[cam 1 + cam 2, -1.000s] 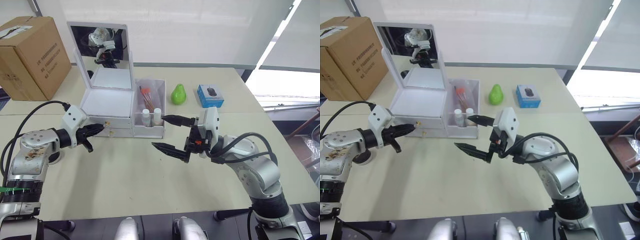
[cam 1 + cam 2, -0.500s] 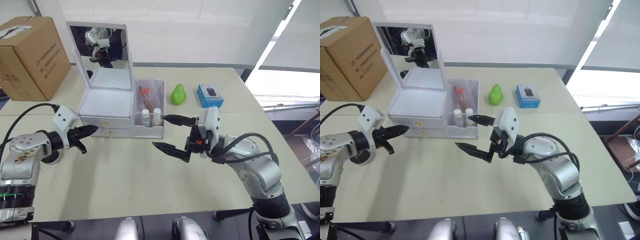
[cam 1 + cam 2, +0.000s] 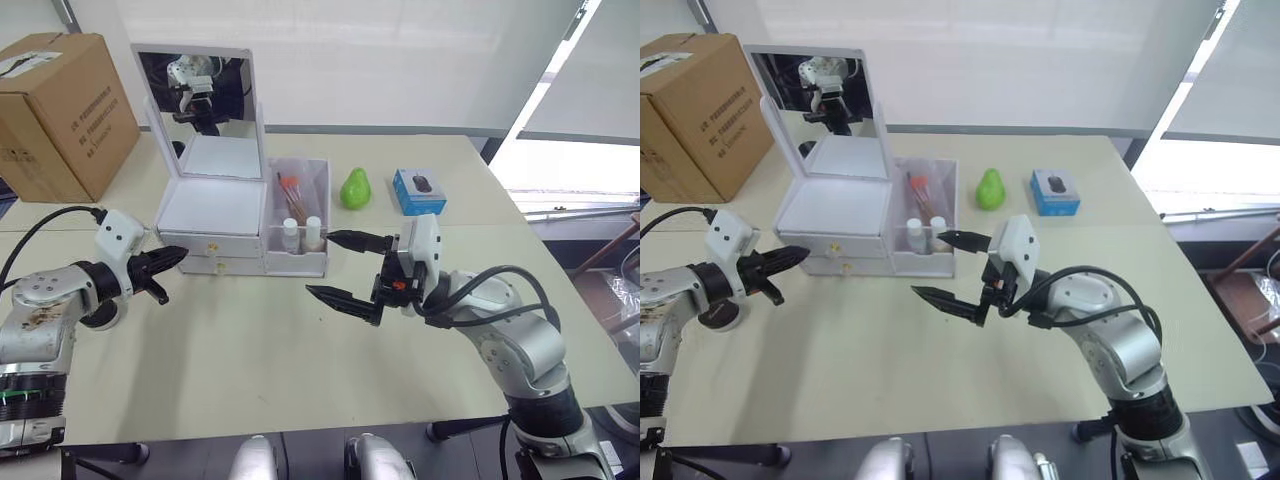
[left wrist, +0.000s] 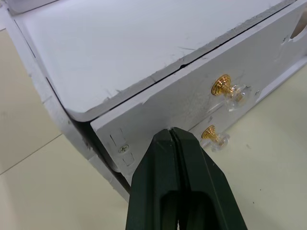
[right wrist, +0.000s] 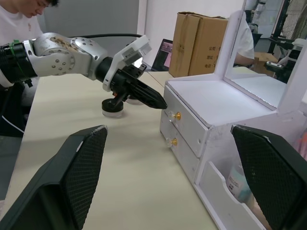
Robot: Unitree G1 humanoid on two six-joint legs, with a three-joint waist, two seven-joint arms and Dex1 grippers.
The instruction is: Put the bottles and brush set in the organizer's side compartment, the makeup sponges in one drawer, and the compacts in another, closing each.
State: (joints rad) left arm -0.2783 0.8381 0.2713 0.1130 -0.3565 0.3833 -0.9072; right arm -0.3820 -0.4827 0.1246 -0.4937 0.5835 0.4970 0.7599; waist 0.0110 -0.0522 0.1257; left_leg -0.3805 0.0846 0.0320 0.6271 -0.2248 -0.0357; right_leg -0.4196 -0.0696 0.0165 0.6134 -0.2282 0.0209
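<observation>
white organizer (image 3: 215, 215) on table (image 3: 300, 360), both drawers shut, bottles (image 3: 302, 234) in side compartment. left gripper (image 3: 176, 260) pinched closed just beside upper drawer front; right gripper (image 3: 340, 270) spread wide, holding nothing.

The table (image 3: 260, 370) is overlooked from the head; the organizer (image 4: 158, 72) is framed close along the left gripper (image 4: 171, 136), while its drawers are shared from the opposite side, farther off

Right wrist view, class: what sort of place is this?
Probably an office or lab set up for robot trials: a plain table, a cardboard box and a seated person.
</observation>
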